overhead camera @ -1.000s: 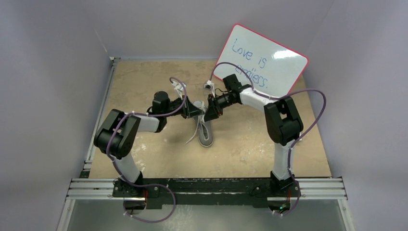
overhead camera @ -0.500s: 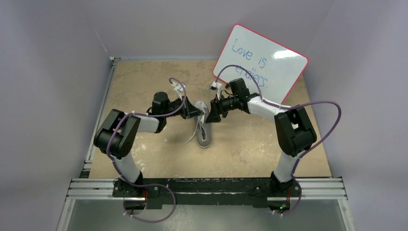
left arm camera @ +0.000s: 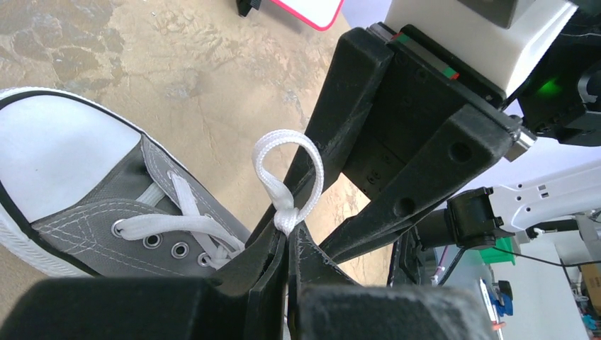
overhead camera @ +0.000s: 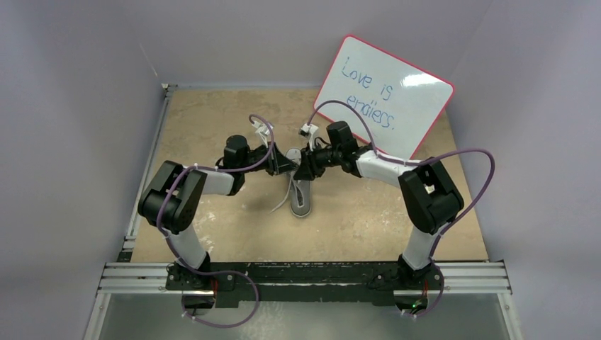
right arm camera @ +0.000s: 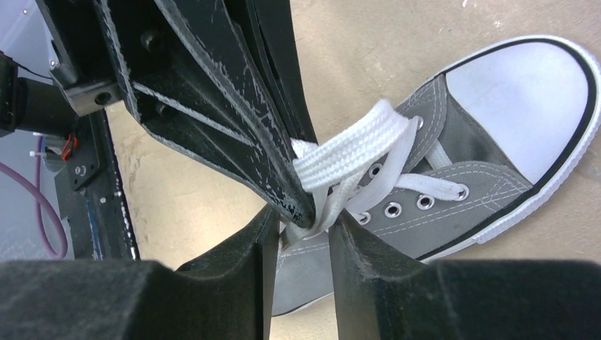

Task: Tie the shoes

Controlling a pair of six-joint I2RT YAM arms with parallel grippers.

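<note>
Shoe (overhead camera: 300, 195) sits mid bench (overhead camera: 212, 120). Left jaws pinched tight on a lace loop (left arm camera: 315, 177) just above it. Right jaws narrow around the same lace, can't tell if they're actually gripping.

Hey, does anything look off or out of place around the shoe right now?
Nothing is damaged or spilled. The sneaker is untied: one white lace end trails loose on the table beside it, while the left hand pinches a small lace loop. A whiteboard leans tilted at the back.
</note>
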